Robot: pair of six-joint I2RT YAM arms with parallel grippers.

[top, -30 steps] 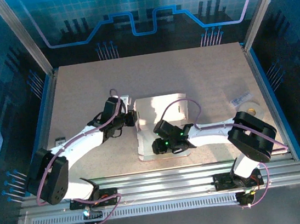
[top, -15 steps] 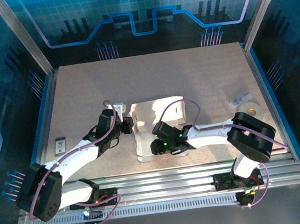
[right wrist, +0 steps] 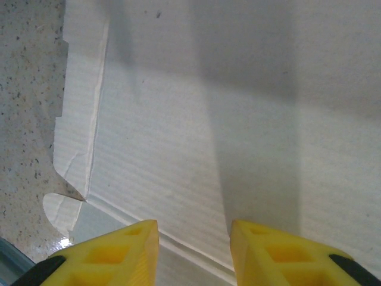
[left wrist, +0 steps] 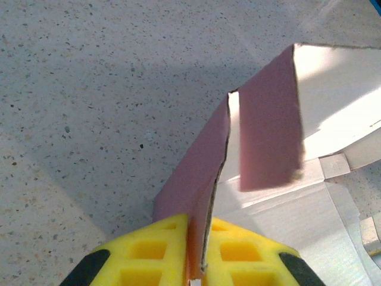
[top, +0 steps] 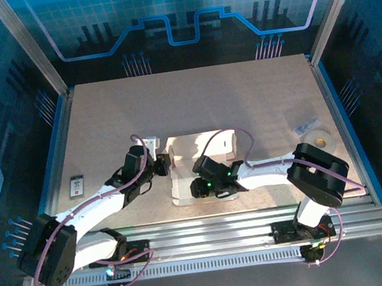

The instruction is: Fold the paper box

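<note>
The paper box (top: 190,149) lies part-formed on the counter (top: 241,94), pale inner face up, with both arms reaching in over it. The left jaws sit at the box's left side and are closed on it. From the left wrist, a pink side wall (left wrist: 199,173) stands upright off the box's whitish floor, and its edge is pinched between the two yellow pads (left wrist: 158,250) with no gap to either side. Just beyond that wall a second pink panel (left wrist: 268,131) also rises, with the brightly lit inner face of the box to its right. The right jaws are over the near part of the box and are set apart, holding nothing. From the right wrist, the right pads (right wrist: 113,250) straddle a stretch of the ribbed white inner face (right wrist: 238,89), a fold line running across just ahead of them. The pads appear low on the sheet, though contact cannot be confirmed from this angle. A torn-looking corner tab (right wrist: 62,211) of the box lies flat on the speckled counter at the left of that view. Away from the box, a small white tape roll (top: 321,141) sits well apart to its right, with a white label (top: 306,126) just beyond the roll. A small flat card (top: 77,185) lies well apart to the box's left.
</note>
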